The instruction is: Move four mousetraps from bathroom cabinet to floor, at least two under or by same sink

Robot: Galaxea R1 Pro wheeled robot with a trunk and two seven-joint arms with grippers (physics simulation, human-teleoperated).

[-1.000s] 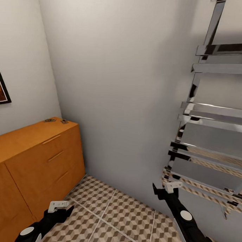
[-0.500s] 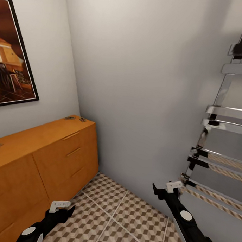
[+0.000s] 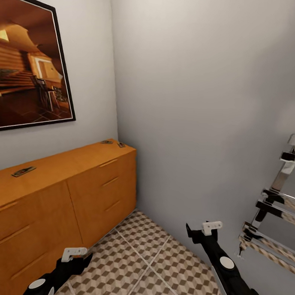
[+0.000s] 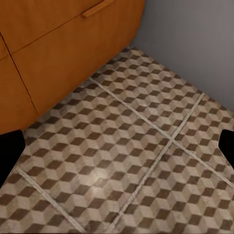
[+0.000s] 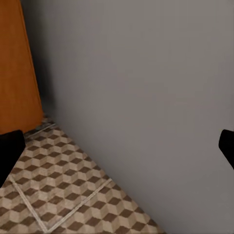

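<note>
Traps [image 3: 23, 171] lie flat on my cabinet [image 3: 64, 191]; with left gripper [image 3: 77, 257] and right gripper [image 3: 201, 232] spread wide and empty, I risk nudging one behind it.

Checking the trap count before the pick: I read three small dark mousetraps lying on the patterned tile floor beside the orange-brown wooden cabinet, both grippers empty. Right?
Not on the floor. The head view shows the three small dark mousetraps lying on top of the orange-brown wooden cabinet. Left gripper and right gripper are empty.

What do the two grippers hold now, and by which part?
Nothing. The left gripper and right gripper are open and empty, above the floor.
</note>
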